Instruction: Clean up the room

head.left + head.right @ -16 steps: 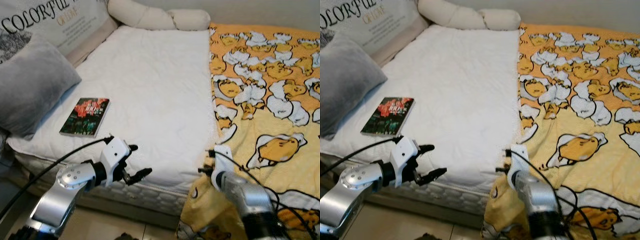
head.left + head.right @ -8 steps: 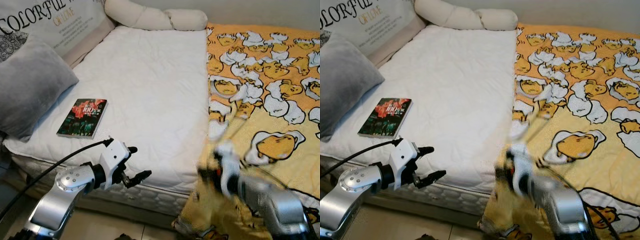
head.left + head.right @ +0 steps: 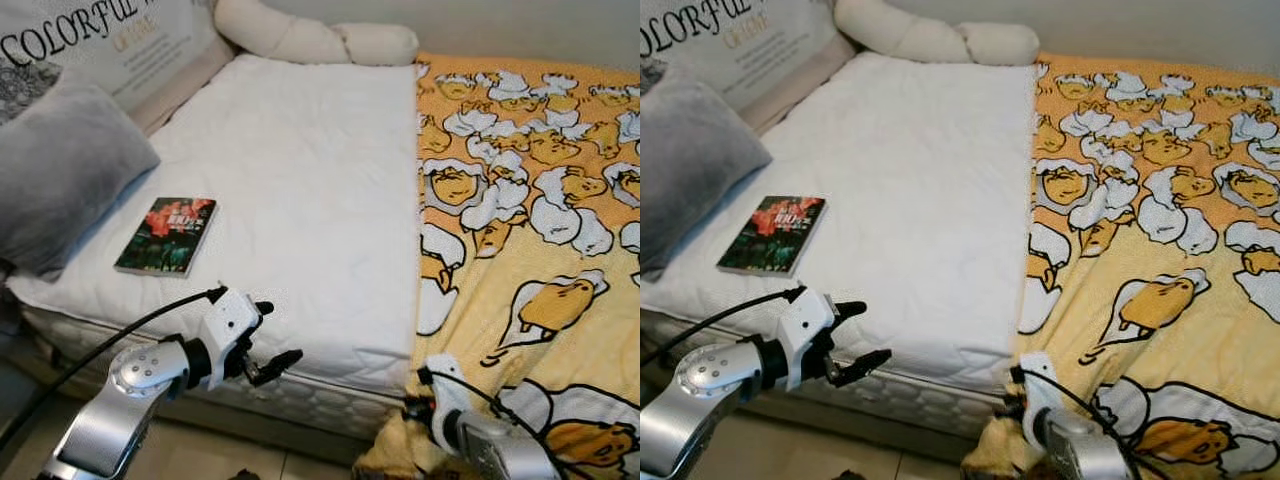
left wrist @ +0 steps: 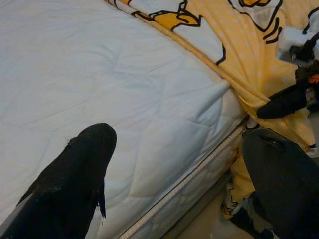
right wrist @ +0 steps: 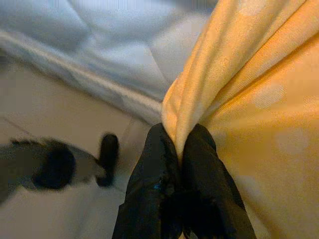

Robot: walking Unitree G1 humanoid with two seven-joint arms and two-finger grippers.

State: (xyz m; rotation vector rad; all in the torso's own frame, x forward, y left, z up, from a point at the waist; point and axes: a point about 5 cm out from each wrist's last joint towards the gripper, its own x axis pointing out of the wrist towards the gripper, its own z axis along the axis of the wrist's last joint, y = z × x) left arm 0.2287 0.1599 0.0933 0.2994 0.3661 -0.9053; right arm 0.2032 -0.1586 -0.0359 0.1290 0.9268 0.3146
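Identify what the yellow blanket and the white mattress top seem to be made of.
Yellow blanket: soft, matte printed fabric, probably fleece or cotton; it bunches into folds where the right gripper pinches it. Mattress top: white quilted textile, with stitched lines and a slight puffiness.

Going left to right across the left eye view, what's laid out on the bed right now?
Grey pillow → book on the white mattress → yellow blanket. In front of the bed, the left gripper hangs open, and the right gripper pinches the blanket's hanging edge.

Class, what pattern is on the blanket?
Yellow blanket printed with cartoon egg characters, clearest in the left eye view.
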